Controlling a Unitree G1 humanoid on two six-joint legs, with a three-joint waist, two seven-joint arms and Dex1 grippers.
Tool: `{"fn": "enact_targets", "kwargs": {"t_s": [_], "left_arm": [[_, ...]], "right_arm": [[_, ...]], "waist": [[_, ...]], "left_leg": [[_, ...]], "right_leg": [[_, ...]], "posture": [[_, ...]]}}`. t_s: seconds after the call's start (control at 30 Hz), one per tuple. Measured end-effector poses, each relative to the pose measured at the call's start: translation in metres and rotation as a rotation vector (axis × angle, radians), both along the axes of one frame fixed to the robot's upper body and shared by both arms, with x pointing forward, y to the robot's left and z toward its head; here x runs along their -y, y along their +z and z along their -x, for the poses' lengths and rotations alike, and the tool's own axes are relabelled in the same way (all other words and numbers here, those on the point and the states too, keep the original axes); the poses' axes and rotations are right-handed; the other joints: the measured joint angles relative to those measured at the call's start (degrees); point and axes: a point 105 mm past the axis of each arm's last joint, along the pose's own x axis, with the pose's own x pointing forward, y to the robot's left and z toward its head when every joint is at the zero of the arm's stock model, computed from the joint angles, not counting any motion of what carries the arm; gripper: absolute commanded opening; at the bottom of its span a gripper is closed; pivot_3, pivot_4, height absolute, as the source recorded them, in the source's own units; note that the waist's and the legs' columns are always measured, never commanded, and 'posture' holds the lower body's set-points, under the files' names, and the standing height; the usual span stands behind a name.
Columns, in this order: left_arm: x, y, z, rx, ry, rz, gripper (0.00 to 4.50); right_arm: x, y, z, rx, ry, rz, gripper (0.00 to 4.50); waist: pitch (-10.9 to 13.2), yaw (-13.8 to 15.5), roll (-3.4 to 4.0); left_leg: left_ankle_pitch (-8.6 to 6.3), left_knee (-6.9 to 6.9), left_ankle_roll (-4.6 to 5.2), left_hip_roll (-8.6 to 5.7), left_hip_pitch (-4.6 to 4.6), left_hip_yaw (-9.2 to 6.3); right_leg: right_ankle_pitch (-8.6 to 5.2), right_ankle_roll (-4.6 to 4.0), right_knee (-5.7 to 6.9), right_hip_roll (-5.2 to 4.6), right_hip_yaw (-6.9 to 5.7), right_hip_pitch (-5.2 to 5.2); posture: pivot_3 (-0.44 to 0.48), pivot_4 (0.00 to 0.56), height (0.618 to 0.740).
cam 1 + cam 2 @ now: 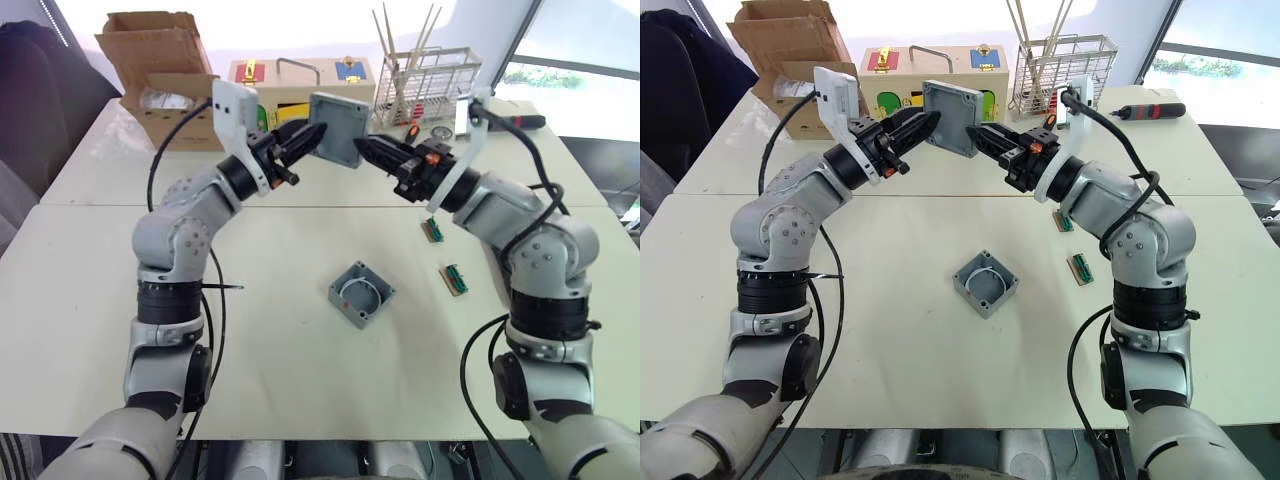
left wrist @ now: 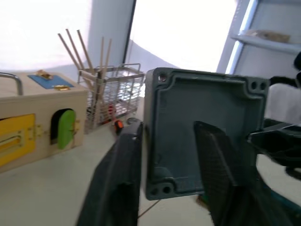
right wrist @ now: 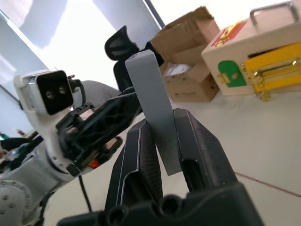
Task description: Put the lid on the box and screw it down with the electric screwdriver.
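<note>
The white table (image 1: 300,380) carries all items, with the open box (image 1: 361,293) resting near its centre, cavity upward, round recess visible inside. At 12 o'clock from the box, at the far edge of the table, stands a wooden box with coloured doors (image 1: 936,78); a cardboard carton (image 1: 160,75) sits at about 11 o'clock and a wire rack (image 1: 425,85) holding thin sticks at about 1 o'clock. The lid (image 1: 340,128) is held in the air well above the table, at 12 o'clock from the box and in front of the wooden box, tilted nearly on edge with its inner face toward the left arm. The left gripper (image 1: 310,135) meets the lid from its 9 o'clock side; in the left wrist view its fingers (image 2: 221,160) are apart at the plate, not gripping it. The right gripper (image 1: 366,148) meets the lid from its 3 o'clock side; the right wrist view shows its two fingers (image 3: 197,141) closed on the lid's edge. A black tool with red bands (image 1: 1150,110) lies at 2 o'clock, far right on the table. Two small green connector pieces (image 1: 454,279) rest at 3 o'clock from the box, near the right arm.
</note>
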Motion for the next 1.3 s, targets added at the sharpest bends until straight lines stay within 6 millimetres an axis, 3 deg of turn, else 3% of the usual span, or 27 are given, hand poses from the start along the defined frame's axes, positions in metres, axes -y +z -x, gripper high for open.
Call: {"fn": "enact_targets", "kwargs": {"t_s": [0.03,0.2,0.3,0.5,0.7,0.87,1.1,1.3], "left_arm": [[-0.008,0.002,-0.003,-0.034,-0.015,0.041,3.61],[-0.049,0.005,-0.007,-0.120,-0.043,0.155,3.61],[-0.049,-0.003,-0.006,-0.149,-0.076,0.102,3.61],[-0.026,-0.042,-0.004,-0.232,-0.170,-0.077,3.61],[0.001,-0.062,0.007,-0.220,-0.267,-0.205,3.61],[0.026,-0.085,0.028,-0.232,-0.386,-0.285,3.61],[0.043,-0.088,0.043,-0.192,-0.470,-0.332,0.09],[0.057,-0.103,0.054,-0.197,-0.545,-0.386,0.03]], "right_arm": [[0.004,-0.001,0.004,0.053,-0.041,0.022,0.19],[0.017,-0.024,0.020,0.299,-0.183,0.301,0.19],[0.021,-0.045,0.032,0.477,-0.247,0.493,0.19],[0.042,-0.094,0.075,0.875,-0.278,0.935,0.19],[0.044,-0.129,0.097,1.088,-0.251,1.132,0.19],[0.041,-0.142,0.101,1.165,-0.310,1.190,0.19],[0.038,-0.160,0.112,1.162,-0.316,1.205,0.19],[0.041,-0.164,0.110,1.180,-0.325,1.219,0.19]], "waist": [[0.0,0.0,0.00],[0.0,-0.1,0.00],[0.0,0.3,0.00],[0.0,0.2,-0.01],[0.0,0.2,-0.01],[0.0,0.4,0.00],[0.0,0.6,0.00],[0.0,0.4,0.00]], "left_leg": [[0.00,-0.01,0.00,0.00,0.00,-0.01],[0.00,-0.03,0.00,-0.01,0.00,0.01],[0.00,0.01,0.00,-0.16,0.00,-0.05],[0.02,0.06,-0.02,-0.36,0.08,-0.09],[0.05,-0.02,-0.08,-0.30,0.17,-0.10],[0.05,0.01,-0.09,-0.30,0.24,-0.12],[0.05,-0.04,-0.08,-0.34,0.65,-0.27],[0.05,-0.04,-0.07,-0.35,0.68,-0.29]], "right_leg": [[0.00,0.00,0.01,0.01,0.00,-0.01],[0.00,0.00,0.00,0.03,0.00,-0.04],[0.00,0.00,0.00,0.02,0.00,0.04],[0.00,0.01,-0.11,-0.02,0.03,0.20],[-0.02,0.02,-0.11,0.01,0.03,0.20],[-0.02,0.01,-0.15,0.01,0.03,0.39],[-0.03,0.01,-0.26,0.02,0.03,0.91],[-0.04,0.01,-0.26,0.02,0.03,0.94]], "posture": [[0.000,0.150,0.735],[0.000,0.150,0.735],[0.000,0.150,0.735],[0.000,0.150,0.735],[0.000,0.150,0.735],[0.000,0.150,0.735],[0.000,0.150,0.735],[0.000,0.150,0.735]]}}
